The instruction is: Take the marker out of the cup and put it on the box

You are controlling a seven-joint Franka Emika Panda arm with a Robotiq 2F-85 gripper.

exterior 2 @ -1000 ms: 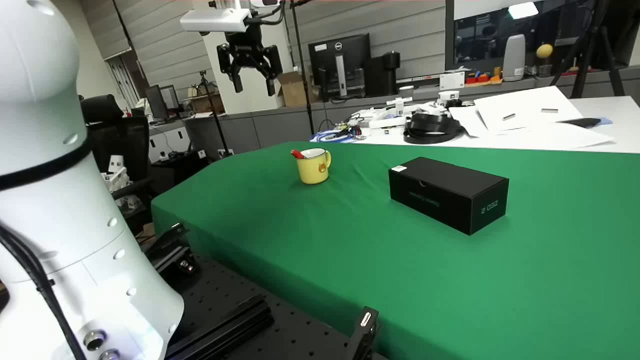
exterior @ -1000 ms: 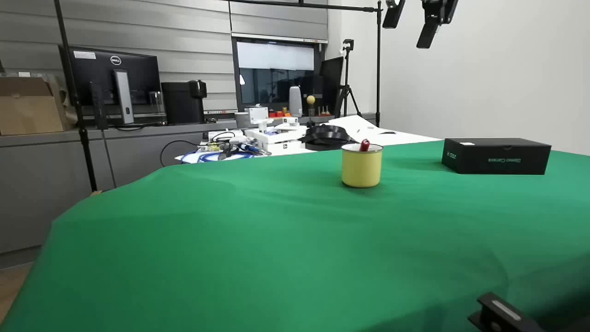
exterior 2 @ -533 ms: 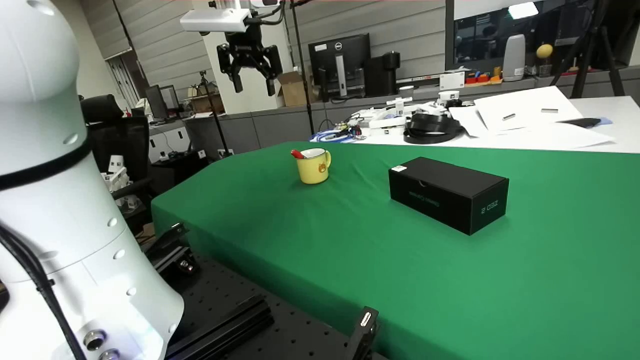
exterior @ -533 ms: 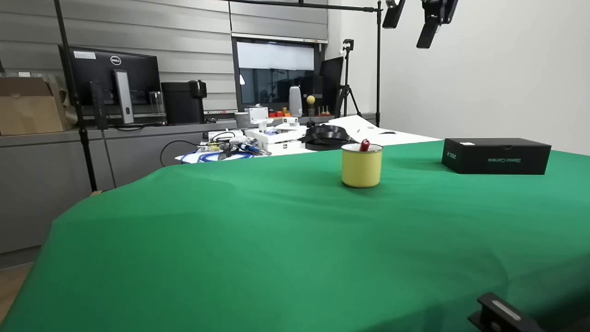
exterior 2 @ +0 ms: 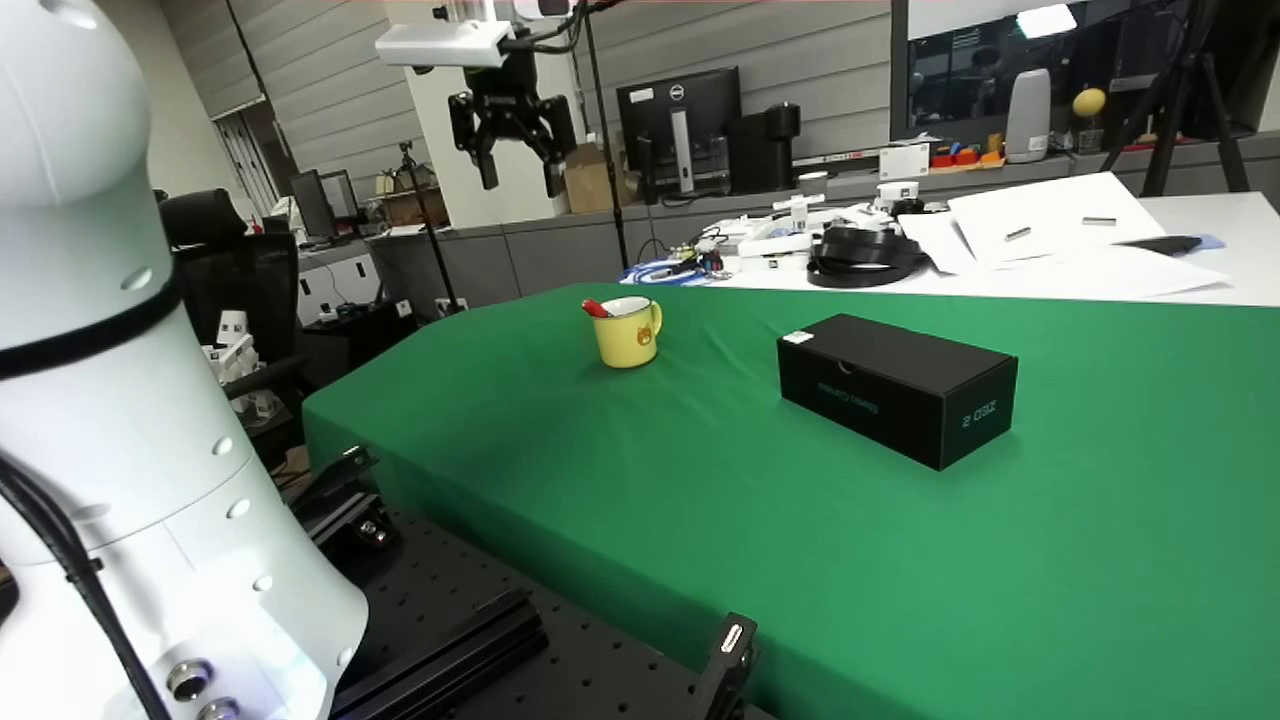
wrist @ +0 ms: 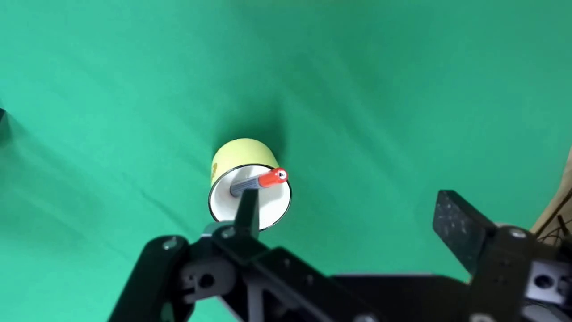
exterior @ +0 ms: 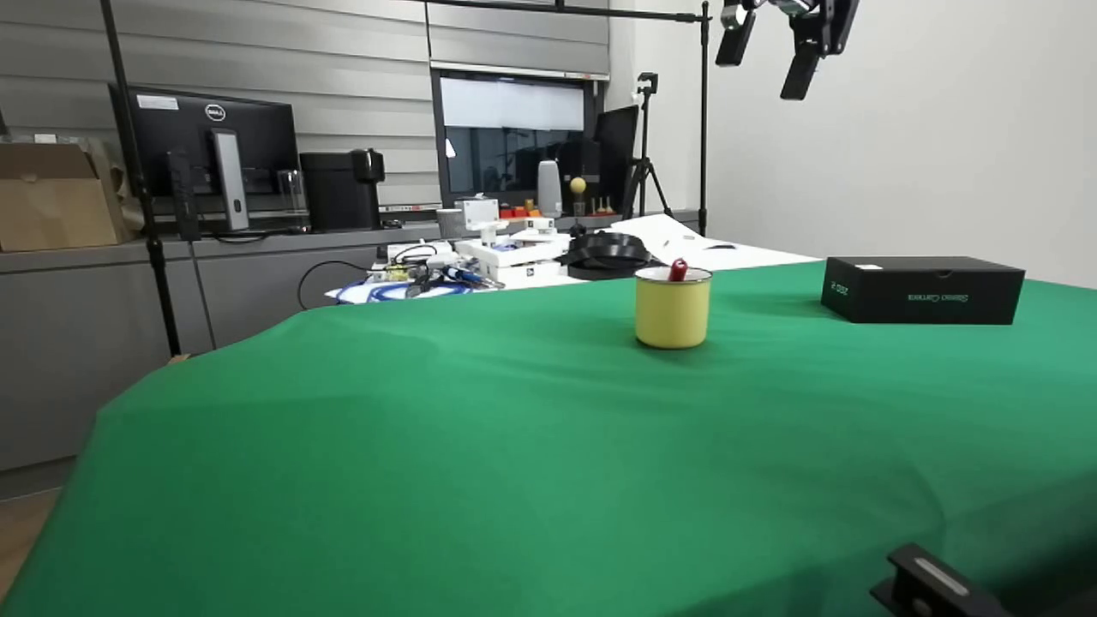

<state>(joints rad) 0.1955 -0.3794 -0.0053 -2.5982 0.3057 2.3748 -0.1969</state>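
The pale-yellow cup (exterior: 672,314) (exterior 2: 628,340) stands upright on the green cloth in both exterior views. The marker (wrist: 273,177) leans inside it, its red cap poking over the rim; the cap also shows in both exterior views (exterior: 678,271) (exterior 2: 594,308). In the wrist view the cup (wrist: 241,152) lies behind the left finger, which hides part of its opening. The black box (exterior: 930,296) (exterior 2: 895,390) lies flat on the cloth, apart from the cup. My gripper (exterior: 761,79) (exterior 2: 521,188) (wrist: 348,197) is open and empty, high above the table.
A black clamp-like part (exterior: 938,583) sits at the near table edge. The white arm base (exterior 2: 200,500) stands beside the cloth on a dark perforated plate (exterior 2: 590,660). A white table (exterior 2: 1240,240) with papers, cables and a black coil (exterior 2: 865,256) lies behind.
Within the last half second my gripper has moved slightly down and to the right in both exterior views. The cup, marker and box have not moved.
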